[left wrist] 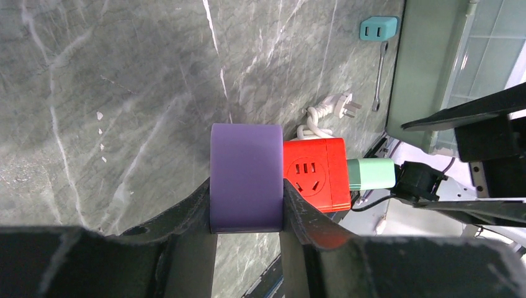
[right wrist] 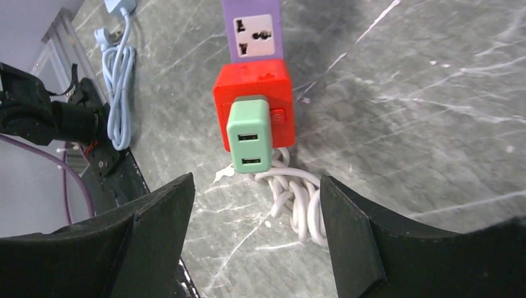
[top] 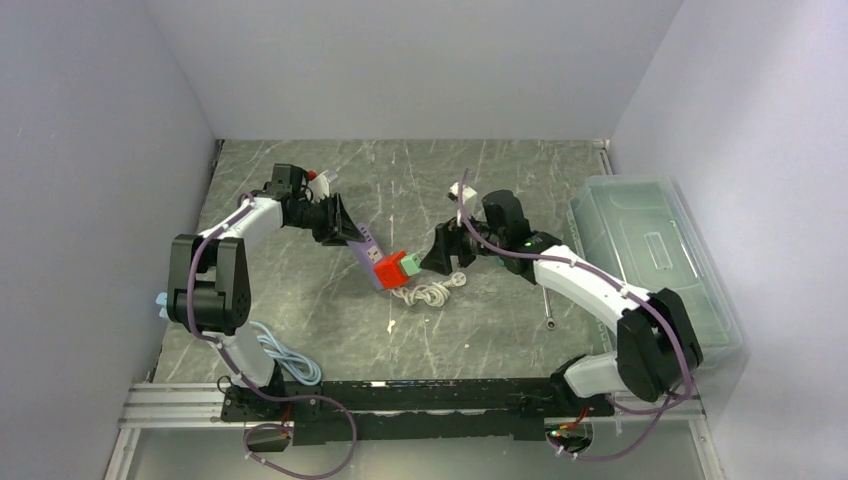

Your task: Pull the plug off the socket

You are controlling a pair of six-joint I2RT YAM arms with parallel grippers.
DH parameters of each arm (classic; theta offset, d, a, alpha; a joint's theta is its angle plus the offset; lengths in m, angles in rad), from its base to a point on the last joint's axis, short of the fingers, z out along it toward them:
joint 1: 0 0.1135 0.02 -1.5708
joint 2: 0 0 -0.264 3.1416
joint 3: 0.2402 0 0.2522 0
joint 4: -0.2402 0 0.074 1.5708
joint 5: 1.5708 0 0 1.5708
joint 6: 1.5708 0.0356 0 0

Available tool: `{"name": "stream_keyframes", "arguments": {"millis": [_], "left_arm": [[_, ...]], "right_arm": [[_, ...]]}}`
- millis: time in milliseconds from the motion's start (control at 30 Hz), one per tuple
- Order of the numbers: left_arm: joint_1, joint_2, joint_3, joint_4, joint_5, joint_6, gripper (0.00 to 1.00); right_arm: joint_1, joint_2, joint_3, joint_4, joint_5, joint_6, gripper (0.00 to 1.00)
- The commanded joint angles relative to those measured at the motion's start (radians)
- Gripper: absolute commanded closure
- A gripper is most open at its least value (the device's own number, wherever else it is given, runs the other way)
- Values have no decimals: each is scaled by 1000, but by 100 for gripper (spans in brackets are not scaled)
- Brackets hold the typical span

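Boxy plug (right wrist: 250, 136); boxy, perhaps plastic socket (left wrist: 246, 177)

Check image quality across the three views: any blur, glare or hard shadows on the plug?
Top external: even, soft light, faint shadows, green plug small but crisp. Left wrist: purple block sharp, own jaws nearly black, right edge washed out. Right wrist: plug sharp, no glare; own jaws black and soft-edged.

Marble table (top: 300, 295) bears white cord (top: 432, 293), wrench (top: 549, 306) — and clear bin (top: 650, 240).
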Motion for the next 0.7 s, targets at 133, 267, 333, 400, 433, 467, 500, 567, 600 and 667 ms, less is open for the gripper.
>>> {"name": "stream_keyframes", "arguments": {"millis": [133, 267, 333, 400, 433, 467, 500, 567, 600, 667], "left_arm": [[-2, -21, 23, 10, 48, 0, 100], [-2, -25, 20, 15, 53, -5, 100], [-2, -25, 19, 16, 54, -6, 100], [-2, -25, 18, 18, 57, -8, 100], [-2, -25, 18, 19, 57, -9, 100], [-2, -26, 17, 20, 56, -9, 100], [-2, -25, 17, 21, 57, -12, 100], [-2, -24, 16, 21, 57, -12, 100], [-2, -23, 16, 21, 56, -12, 100], [-2, -24, 15, 21, 55, -12, 100]], "right_arm": [[63, 74, 34, 114, 6, 38, 29], [85, 99, 46, 117, 27, 36, 34], [98, 104, 51, 117, 47, 35, 36], [107, 110, 55, 122, 61, 38, 39], [111, 110, 55, 128, 64, 41, 41], [118, 112, 56, 133, 67, 44, 42], [124, 113, 58, 137, 73, 45, 43], [136, 118, 63, 139, 88, 45, 47], [141, 121, 67, 138, 95, 44, 49], [151, 129, 75, 133, 104, 43, 51]]}}
